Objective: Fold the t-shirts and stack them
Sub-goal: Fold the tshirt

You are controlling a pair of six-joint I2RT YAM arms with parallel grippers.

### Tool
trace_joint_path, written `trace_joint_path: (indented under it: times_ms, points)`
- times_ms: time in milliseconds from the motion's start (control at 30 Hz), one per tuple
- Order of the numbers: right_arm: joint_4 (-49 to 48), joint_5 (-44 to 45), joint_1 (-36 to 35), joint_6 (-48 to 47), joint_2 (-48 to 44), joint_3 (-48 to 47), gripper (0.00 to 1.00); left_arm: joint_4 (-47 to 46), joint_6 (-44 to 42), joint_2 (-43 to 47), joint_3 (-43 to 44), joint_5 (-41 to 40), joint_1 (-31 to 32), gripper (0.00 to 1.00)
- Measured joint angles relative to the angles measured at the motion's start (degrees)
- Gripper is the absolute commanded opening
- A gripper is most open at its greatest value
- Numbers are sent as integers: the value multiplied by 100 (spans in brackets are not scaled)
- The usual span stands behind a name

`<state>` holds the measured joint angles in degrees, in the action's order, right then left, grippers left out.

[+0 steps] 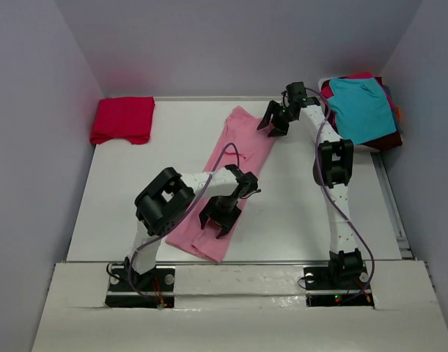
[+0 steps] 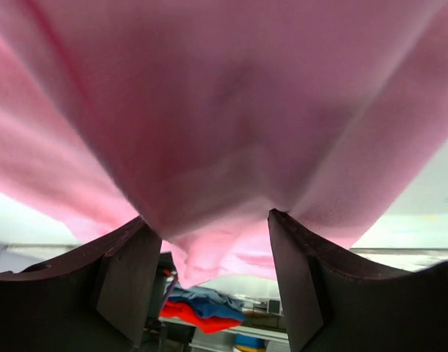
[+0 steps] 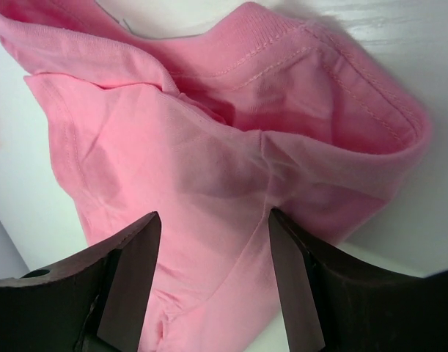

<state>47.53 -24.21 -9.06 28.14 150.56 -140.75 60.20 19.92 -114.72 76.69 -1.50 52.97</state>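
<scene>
A: In the middle of the table (image 1: 304, 213), what lies there?

B: The light pink t-shirt (image 1: 242, 147), folded into a long strip running from 7 o'clock up toward 12. It lies flat on the table and is not lifted.

A: Any brand, tag or print?

B: Nothing I can read. The right wrist view shows the ribbed collar and its stitching (image 3: 282, 44); the inside is folded over, so I can't tell about a tag.

A: Left gripper?

B: The left gripper (image 1: 215, 226) sits over the strip's near end at 7 o'clock with its jaws apart. In its wrist view, pink cloth bulges down between the fingers (image 2: 128, 279), which are spread and not clamped.

A: Right gripper?

B: The right gripper (image 1: 270, 128) is at the far end, at the strip's right edge near the collar. Its jaws are apart and the fingers (image 3: 136, 271) stand above the shirt, gripping nothing.

A: What else is around?

B: The crimson red t-shirt (image 1: 123, 119) is folded in the 10 o'clock corner, well apart. A pile sits at 2 o'clock with the teal t-shirt (image 1: 359, 106) on top and the maroon t-shirt (image 1: 388, 139) under it. A purple cable (image 1: 231, 150) loops over the pink strip.

A: Anything blocking the view?

B: The left arm covers the strip's near-left part. In the left wrist view, cloth fills nearly everything, with only a blurred blue and red heap (image 2: 202, 304) showing below.
</scene>
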Motion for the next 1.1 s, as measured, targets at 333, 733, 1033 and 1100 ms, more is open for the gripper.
trace_joint_path:
  times_ms: [333, 733, 1033, 1100]
  points:
    - [-190, -227, 175, -101, 72, -66, 72, -446, -125, -509, 970, 855, 356, 71]
    - [-625, -826, 334, 15, 393, -435, 84, -774, -306, -813, 1646, 1331, 669, 71]
    - [-1709, -1508, 350, 664, 706, -557, 86, -881, -470, -745, 1565, 1377, 748, 71]
    - [-1882, -1648, 350, 769, 748, -557, 86, -898, -487, -745, 1563, 1388, 758, 71]
